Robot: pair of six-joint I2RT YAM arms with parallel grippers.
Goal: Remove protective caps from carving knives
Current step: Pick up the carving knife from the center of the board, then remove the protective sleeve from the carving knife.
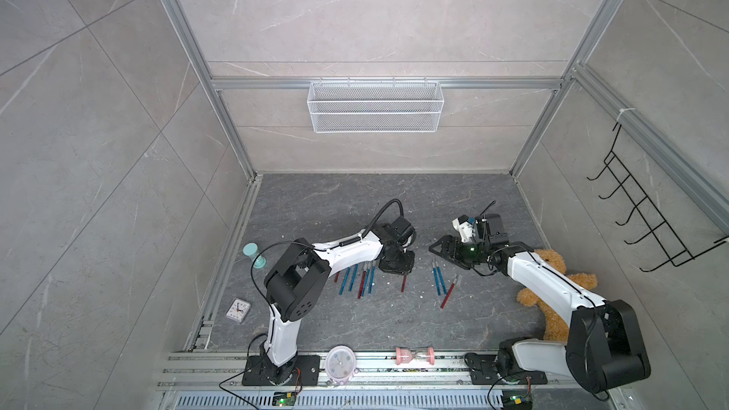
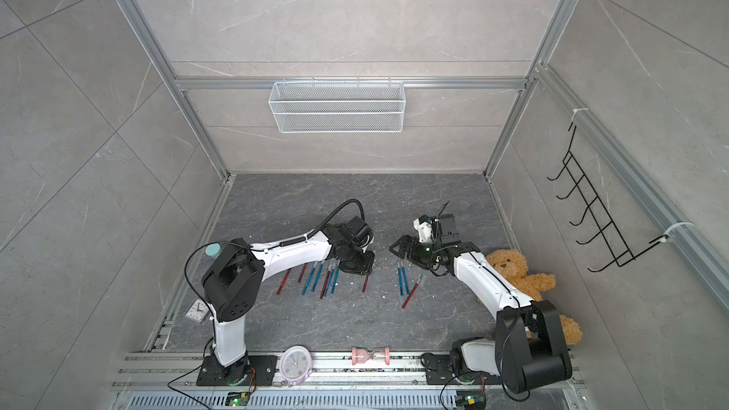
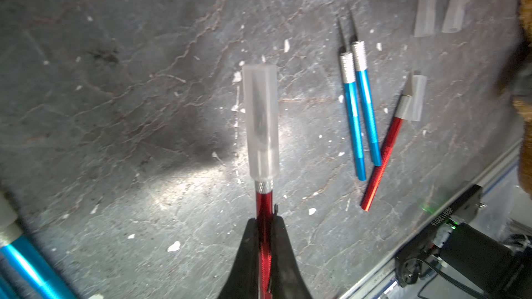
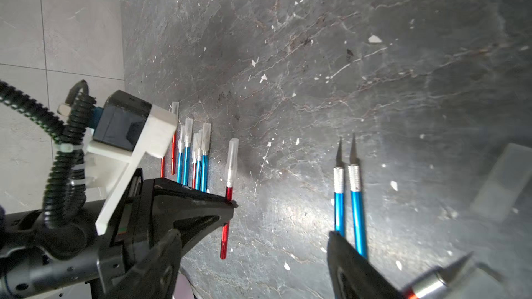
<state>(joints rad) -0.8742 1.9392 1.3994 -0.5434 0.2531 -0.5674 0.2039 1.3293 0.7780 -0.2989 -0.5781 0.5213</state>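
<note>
Left tool [image 3: 266, 221] tight on capped red knife [image 3: 264, 199], arm outstretched.

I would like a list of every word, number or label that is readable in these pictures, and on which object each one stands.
"15", as far as it can be made out: on the glass of the pink hourglass.
White printed code on the black housing beside a green light: too blurred to read.
Numerals on the small white clock: too small to read.
Numerals on the round pink clock: too small to read.
</note>
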